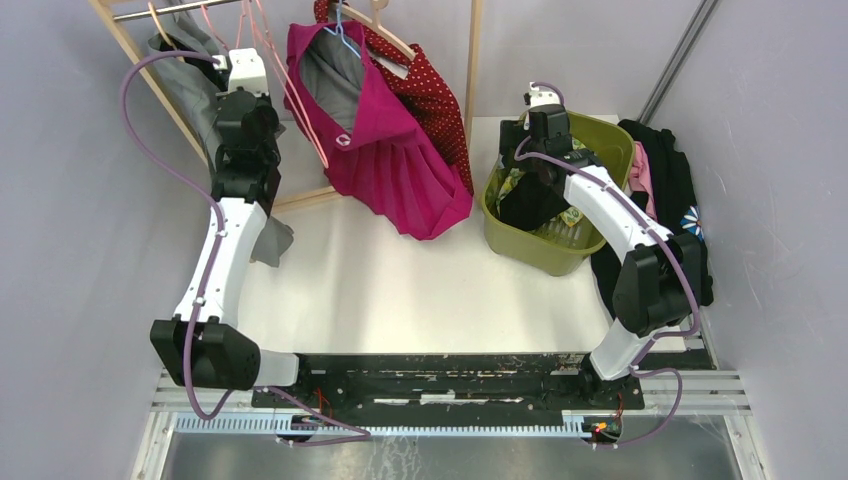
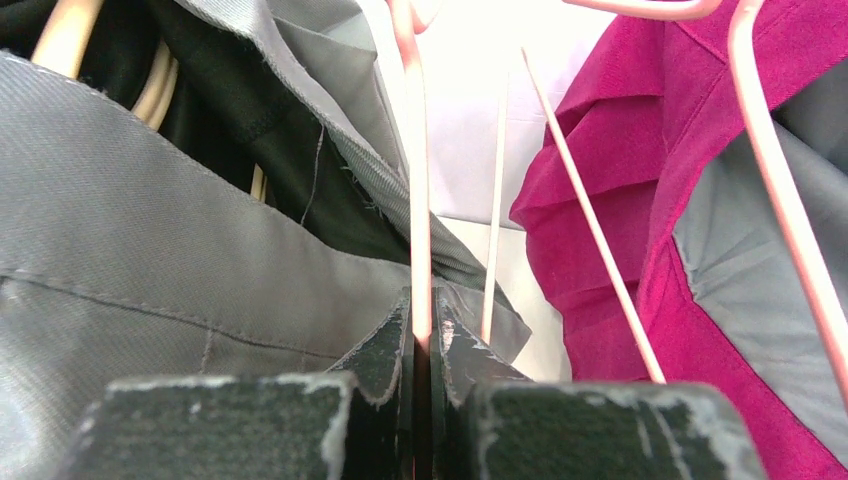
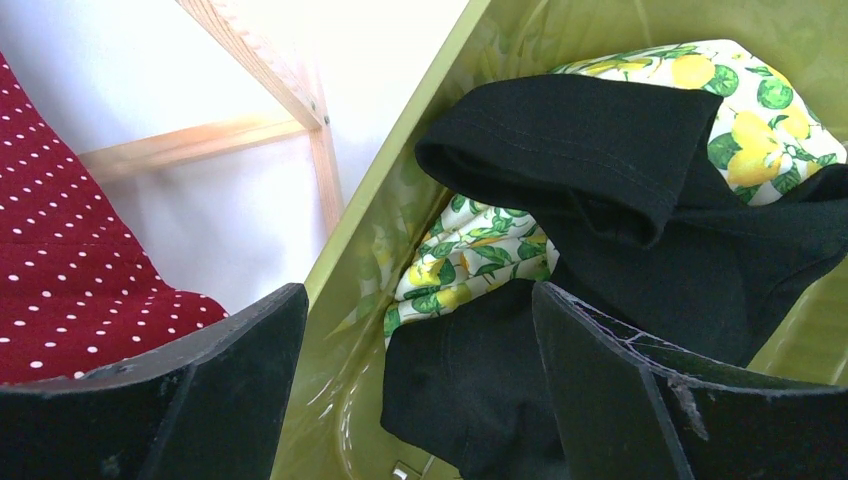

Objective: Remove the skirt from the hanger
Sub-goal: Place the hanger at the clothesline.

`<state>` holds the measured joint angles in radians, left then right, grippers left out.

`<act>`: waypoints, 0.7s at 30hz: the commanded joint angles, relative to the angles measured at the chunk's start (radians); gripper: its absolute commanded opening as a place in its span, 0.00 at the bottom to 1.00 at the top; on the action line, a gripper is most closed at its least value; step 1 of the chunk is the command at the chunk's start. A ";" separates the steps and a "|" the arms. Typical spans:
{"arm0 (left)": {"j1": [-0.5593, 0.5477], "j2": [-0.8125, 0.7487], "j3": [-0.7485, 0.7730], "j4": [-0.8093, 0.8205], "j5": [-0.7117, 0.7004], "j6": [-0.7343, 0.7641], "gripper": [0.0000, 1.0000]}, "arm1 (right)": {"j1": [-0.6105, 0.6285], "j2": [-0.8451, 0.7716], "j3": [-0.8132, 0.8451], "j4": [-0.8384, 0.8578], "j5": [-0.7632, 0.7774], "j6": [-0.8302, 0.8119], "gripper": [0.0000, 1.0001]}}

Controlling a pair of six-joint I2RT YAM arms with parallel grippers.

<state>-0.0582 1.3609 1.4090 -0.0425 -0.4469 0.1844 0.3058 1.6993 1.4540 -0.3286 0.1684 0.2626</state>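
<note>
Our left end effector [image 2: 422,325] was clamped tight on the thin wire of a pink hanger [image 2: 417,200], which ran straight up from between its closed jaws. A grey garment [image 2: 150,230] crowded in against its left side, with dark fabric showing behind it. To the right of the gripped wire we saw more pink wires [image 2: 590,220], and beyond them the magenta pleated skirt [image 2: 620,200]. It hung from the rail of the wooden rack [image 1: 473,60] with its grey lining showing, and its hem hung over the white worktop [image 1: 400,290]. A red dotted garment [image 1: 435,100] on a wooden hanger pressed against the skirt's far side.

Our right end effector [image 3: 415,320] stood wide open and held nothing. It hovered over the inside of a green basket [image 3: 400,200], well apart from the skirt. Inside the basket lay a black cloth [image 3: 600,150] on top of a lemon-print cloth [image 3: 470,250]. A pile of dark clothes [image 1: 680,170] sat just beside the basket on its right.
</note>
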 commanded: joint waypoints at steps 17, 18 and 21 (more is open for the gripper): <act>0.006 -0.071 0.005 0.110 0.030 -0.002 0.03 | 0.003 0.019 0.000 0.067 -0.021 0.001 0.89; 0.005 -0.062 0.007 0.112 0.030 0.003 0.03 | 0.003 0.019 -0.001 0.068 -0.021 0.001 0.88; 0.004 -0.025 0.020 0.116 0.045 0.001 0.03 | 0.003 0.019 -0.002 0.068 -0.017 0.001 0.88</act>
<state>-0.0578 1.3121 1.4002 0.0040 -0.4328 0.1844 0.3058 1.7199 1.4487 -0.3077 0.1547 0.2607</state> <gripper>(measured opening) 0.069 0.887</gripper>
